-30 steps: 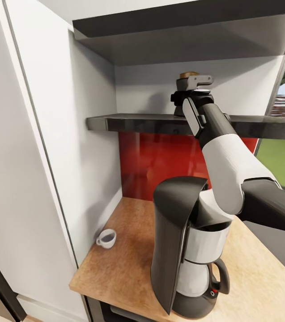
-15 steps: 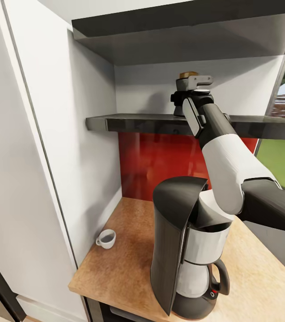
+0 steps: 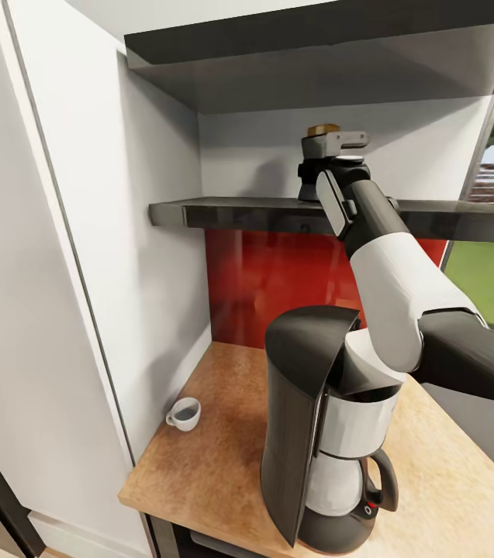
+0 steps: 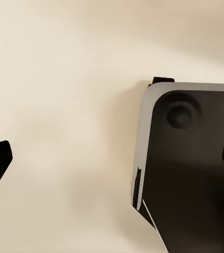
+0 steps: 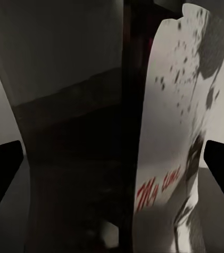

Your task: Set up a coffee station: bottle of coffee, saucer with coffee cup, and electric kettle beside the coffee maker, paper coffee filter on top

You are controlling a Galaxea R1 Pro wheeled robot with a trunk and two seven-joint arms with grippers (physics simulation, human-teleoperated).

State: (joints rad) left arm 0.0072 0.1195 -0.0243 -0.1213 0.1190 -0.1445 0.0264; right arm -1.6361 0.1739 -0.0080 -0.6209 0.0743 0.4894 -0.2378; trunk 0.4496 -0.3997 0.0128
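Up on the dark kitchen shelf (image 3: pixel 239 211), toward one o'clock from the coffee maker (image 3: pixel 320 426), the right gripper (image 3: pixel 326 147) is bracketing the bottle of coffee (image 5: pixel 169 137), whose brownish cap is peeking above it. Wrist footage is showing the label between both fingertips, but whether they are pressing I cannot tell. Judging by this, squeezing firmly at the waist and lifting straight before retreating is looking wise. The left gripper (image 4: pixel 112 161) is hanging with fingers spread. The coffee cup (image 3: pixel 184 414) is sitting at nine o'clock on the kitchen countertop (image 3: pixel 215 457).
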